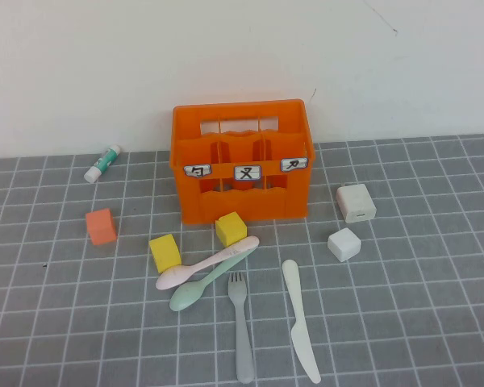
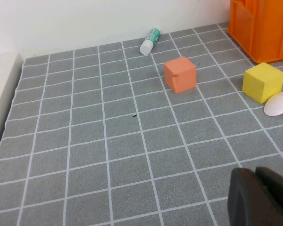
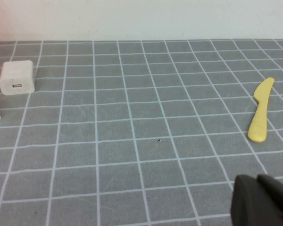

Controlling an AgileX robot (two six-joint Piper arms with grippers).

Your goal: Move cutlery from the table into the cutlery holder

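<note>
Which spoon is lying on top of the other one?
The pale pink spoon. Its handle crosses over the mint green spoon, whose bowl sits nearer the camera.

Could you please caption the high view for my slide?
Four cutlery pieces lie on the table before the orange cutlery holder; neither tool is in view.

Left pincer (image 2: 262,197): only a dark corner shows at the frame edge. Right pincer (image 3: 264,200): likewise. Pink spoon (image 2: 279,103): bowl and handle both visible. Cutlery holder (image 2: 264,28): wholly visible. Holder labels (image 1: 248,172): symbols large enough to read.
</note>
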